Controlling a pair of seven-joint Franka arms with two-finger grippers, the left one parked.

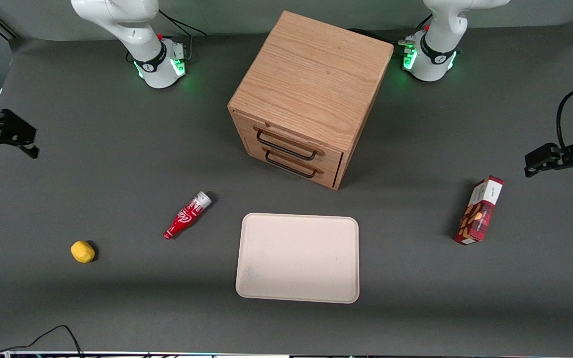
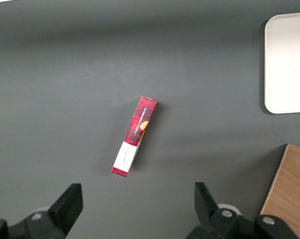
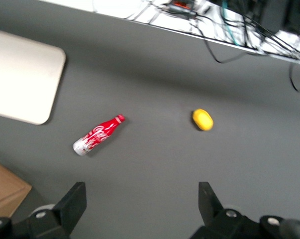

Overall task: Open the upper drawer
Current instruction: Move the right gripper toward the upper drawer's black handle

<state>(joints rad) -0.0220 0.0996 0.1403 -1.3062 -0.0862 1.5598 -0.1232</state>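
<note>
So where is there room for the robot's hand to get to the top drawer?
Bare grey table lies between the cabinet's drawer fronts and the tray, bordered by the red bottle. The upper drawer is closed, its handle unblocked. The gripper hangs open, high at the working arm's end, above the bottle and lemon.

The working arm (image 1: 132, 30) is glossy white with rounded, bulbous link housings. Its base (image 1: 159, 67) is a white dome ringed by a black collar bearing a small white mark, with a red dot just above the collar and bright green lights glowing at its foot. Thin black cables (image 1: 182, 27) loop away from the base. The gripper (image 1: 0, 134) is matte black and blocky, hanging above the working arm's end of the tabletop (image 1: 117, 164). In the right wrist view its two fingers (image 3: 72, 204) are black, wedge-shaped and well apart, each rising from a dark body with a round silver screw head (image 3: 40, 215) set into it.
</note>
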